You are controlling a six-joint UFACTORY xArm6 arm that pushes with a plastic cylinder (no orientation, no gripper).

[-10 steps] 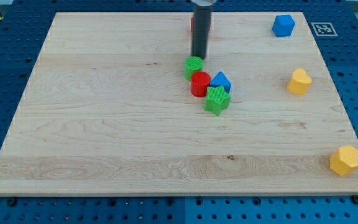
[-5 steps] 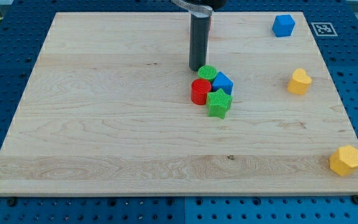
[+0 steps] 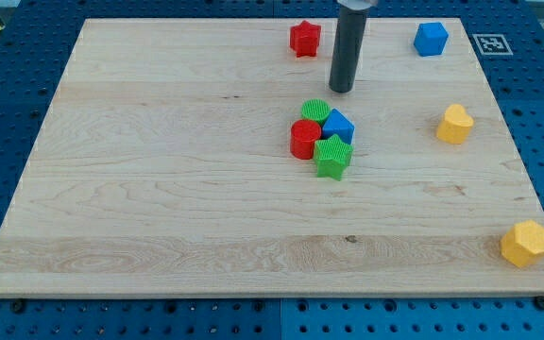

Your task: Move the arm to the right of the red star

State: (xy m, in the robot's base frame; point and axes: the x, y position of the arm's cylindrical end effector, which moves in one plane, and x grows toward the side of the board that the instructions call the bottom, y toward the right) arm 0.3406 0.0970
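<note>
No pincer is fitted to this arm, so there is no open or closed state to report; it ends in a plain dark rod. My tip [image 3: 342, 91] rests on the surface [image 3: 159, 189] in the upper middle, a little toward the right edge. It touches no block.

The red star [image 3: 304, 38] lies near the top edge, up and to the left of my tip, with bare wood between them. My tip is on the star's right-hand side but sits lower on the surface, not level with it.

Just below my tip, and apart from it, is a tight cluster of four: a green cylinder [image 3: 315, 110] at the top, a red cylinder [image 3: 303, 139] at lower left, a blue block [image 3: 338, 125] with a peaked top at right, and a green star [image 3: 331, 156] at the bottom. They appear to touch one another.

Further out, a blue cube [image 3: 431, 39] sits near the top right corner. A yellow block [image 3: 455, 124], heart-like in outline, lies by the right edge. A yellow block [image 3: 526, 244], roughly hexagonal, lies near the bottom right corner.

Judgement: the task looks nearly complete; a short move toward the top edge would bring my tip level with the star.

Risks:
- Drifting left during that move would nudge the red star out of place.
- Any slip toward the bottom edge would strike the green cylinder and disturb the cluster.
- Overshooting rightward along the top edge would approach the blue cube.
</note>
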